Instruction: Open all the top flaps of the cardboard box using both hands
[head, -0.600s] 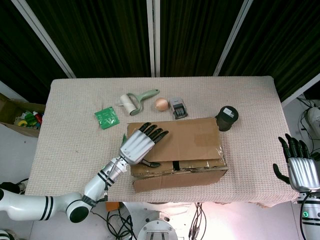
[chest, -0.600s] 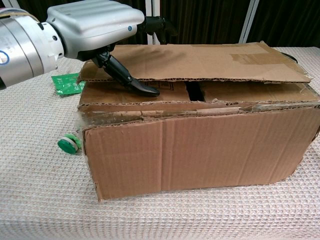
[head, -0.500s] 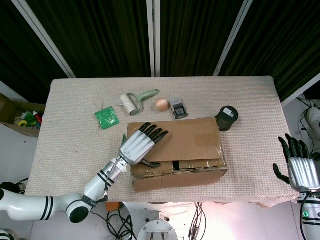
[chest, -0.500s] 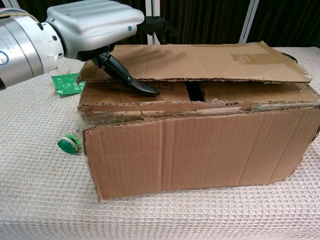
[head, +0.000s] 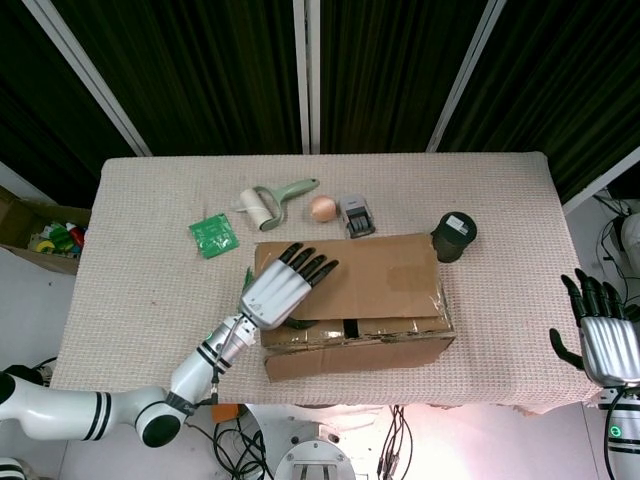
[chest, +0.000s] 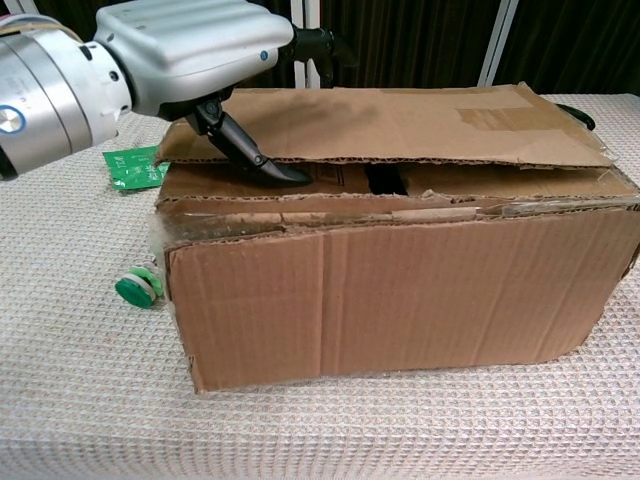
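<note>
The brown cardboard box (head: 385, 285) lies lengthwise at the table's near middle; in the chest view the box (chest: 400, 300) fills the frame. Its far long flap (chest: 410, 120) is raised a little above the inner flaps. My left hand (head: 275, 295) grips that flap's left end, dark fingers (chest: 320, 48) lying on top and the thumb (chest: 245, 152) hooked under its edge. My right hand (head: 605, 340) hangs off the table's right edge, fingers spread, holding nothing, far from the box.
Behind the box lie a green packet (head: 214, 236), a lint roller (head: 270, 203), a peach-coloured ball (head: 321, 208), a small grey device (head: 356, 216) and a dark cylinder (head: 454, 235). A small green roll (chest: 138, 288) sits by the box's near left corner.
My left hand has closed slightly, with the thumb now further under the far flap's edge. The near flap sits closer in against the box. My right hand has shifted slightly.
</note>
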